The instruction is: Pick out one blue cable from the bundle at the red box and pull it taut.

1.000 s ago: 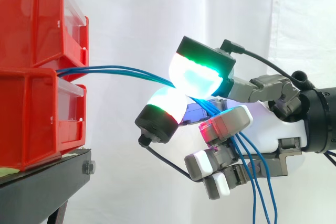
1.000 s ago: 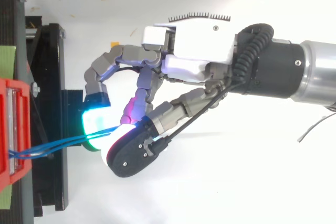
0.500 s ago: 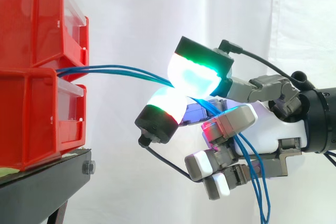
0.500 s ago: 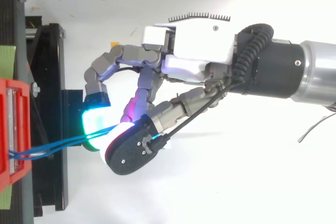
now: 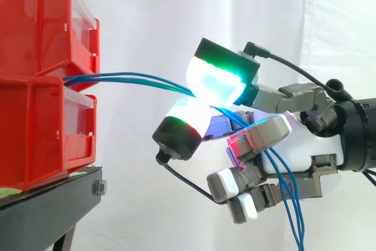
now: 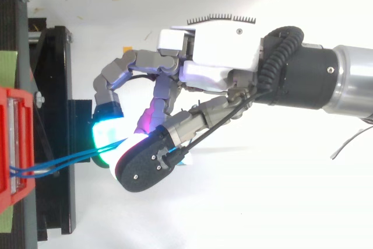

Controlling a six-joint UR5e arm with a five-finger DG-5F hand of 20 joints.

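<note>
**A:** Since a second ago, the loose strands hanging under the grey-and-white robot hand (image 5: 294, 145) have drawn together, and its upper pad has crept toward the bins.

**B:** And the grip?

**A:** Two glowing pads (image 5: 214, 83) pinch the thin blue cables (image 5: 132, 78), seemingly several strands.

**B:** Handling?

**A:** Light, limp, likely slick. Take one strand mid-span, where they fan apart.

**B:** Containers?

**A:** Two stacked red plastic bins (image 5: 35, 121) sit at the black stand (image 5: 47, 204) edge. The cables emerge between them, and the contents are hidden.

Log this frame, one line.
stage: grasp | hand: shut on blue cables | cables: several in pinch, bowed | source: red bins
</note>
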